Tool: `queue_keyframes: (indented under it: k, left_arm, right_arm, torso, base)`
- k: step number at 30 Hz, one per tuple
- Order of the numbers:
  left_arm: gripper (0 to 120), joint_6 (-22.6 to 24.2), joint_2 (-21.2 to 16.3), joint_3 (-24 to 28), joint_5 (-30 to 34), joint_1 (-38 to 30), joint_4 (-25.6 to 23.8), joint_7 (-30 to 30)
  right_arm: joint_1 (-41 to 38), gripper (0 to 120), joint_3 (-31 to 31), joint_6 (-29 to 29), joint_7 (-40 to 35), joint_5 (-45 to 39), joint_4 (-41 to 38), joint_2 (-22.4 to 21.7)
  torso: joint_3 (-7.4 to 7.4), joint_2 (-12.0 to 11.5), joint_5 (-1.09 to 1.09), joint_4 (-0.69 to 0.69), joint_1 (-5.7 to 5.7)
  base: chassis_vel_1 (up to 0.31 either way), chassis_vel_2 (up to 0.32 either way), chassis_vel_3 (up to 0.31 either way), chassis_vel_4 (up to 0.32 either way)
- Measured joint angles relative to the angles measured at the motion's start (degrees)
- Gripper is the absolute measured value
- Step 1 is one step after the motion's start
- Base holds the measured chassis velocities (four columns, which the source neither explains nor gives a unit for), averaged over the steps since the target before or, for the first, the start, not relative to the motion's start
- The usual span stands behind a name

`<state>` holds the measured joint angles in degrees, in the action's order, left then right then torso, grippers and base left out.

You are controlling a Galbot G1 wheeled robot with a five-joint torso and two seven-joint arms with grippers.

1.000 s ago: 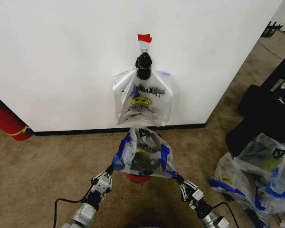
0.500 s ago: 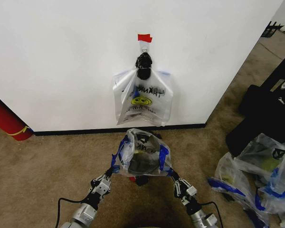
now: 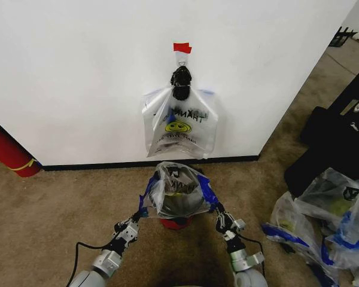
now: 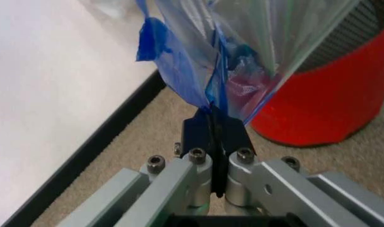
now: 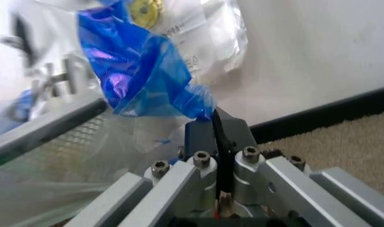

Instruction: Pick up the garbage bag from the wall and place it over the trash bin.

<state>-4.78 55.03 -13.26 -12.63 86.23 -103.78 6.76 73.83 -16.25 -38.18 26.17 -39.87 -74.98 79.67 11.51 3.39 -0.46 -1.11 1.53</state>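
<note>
The garbage bag point(image 3: 178, 192), see-through with blue bands, is stretched open between both grippers right above the trash bin point(image 3: 176, 223), whose red body peeks out below it. My left gripper point(image 3: 138, 214) is shut on the bag's left blue handle point(image 4: 179, 71); the red bin point(image 4: 330, 104) stands just beside it. My right gripper point(image 3: 216, 213) is shut on the right blue handle point(image 5: 141, 71). The white wall point(image 3: 78, 72) with hook and red tape point(image 3: 181, 47) rises behind, a similar smiley bag point(image 3: 179, 125) hanging on it.
A big red cylinder point(image 3: 9, 150) leans at the wall's left end. Stuffed clear bags point(image 3: 323, 221) lie on the carpet at right, beside a black case point(image 3: 338, 143). The black baseboard point(image 3: 107, 165) runs along the wall.
Both grippers have drawn closer together and down, lowering the stretched bag onto the bin. The bag's mouth now covers most of the bin.
</note>
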Motion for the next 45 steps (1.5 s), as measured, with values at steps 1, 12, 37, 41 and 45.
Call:
queue_keyframes:
  k: [1, 12, 37, 41, 45]
  left_arm:
    - [0, 0.0, 0.0, 0.0, -0.1, 0.0, 0.1, -0.1]
    - [0, -1.1, 0.5, 0.0, 1.9, 0.6, -1.9, 0.9]
    - [82, 4.7, -7.0, -4.2, 2.0, 11.9, -18.8, 0.0]
    - [93, 4.7, -8.7, -4.7, 6.9, 10.6, -22.0, 0.0]
    - [100, 5.4, -11.5, -6.0, 19.6, 3.8, -23.2, -2.8]
  right_arm:
    - [-0.4, 0, 0.1, 0.3, -0.2, -0.3, 0.4, 0.2]
    - [-1.5, 0, 0.2, 1.8, -2.0, 0.3, 0.3, 1.2]
    - [10.0, 62, -8.9, -8.9, -7.4, 33.7, -16.4, -7.6]
    - [10.9, 74, -9.1, -8.9, -6.4, 29.8, -21.4, -8.0]
    - [9.9, 92, -8.5, -6.9, -9.6, 27.9, -27.7, -7.1]
  torso:
    - [0.00, 0.0, -0.01, 0.01, 0.00]
    - [0.00, 0.0, 0.00, 0.00, 0.00]
    - [0.00, 0.0, 0.00, 0.01, 0.00]
    - [0.00, 0.0, 0.01, 0.01, 0.00]
    - [0.00, 0.0, -0.02, -0.04, 0.00]
  base:
    - [0.000, 0.000, 0.000, 0.000]
    - [0.000, 0.000, 0.000, 0.000]
    - [0.000, 0.000, 0.000, 0.000]
    - [0.000, 0.000, 0.000, 0.000]
    - [0.000, 0.000, 0.000, 0.000]
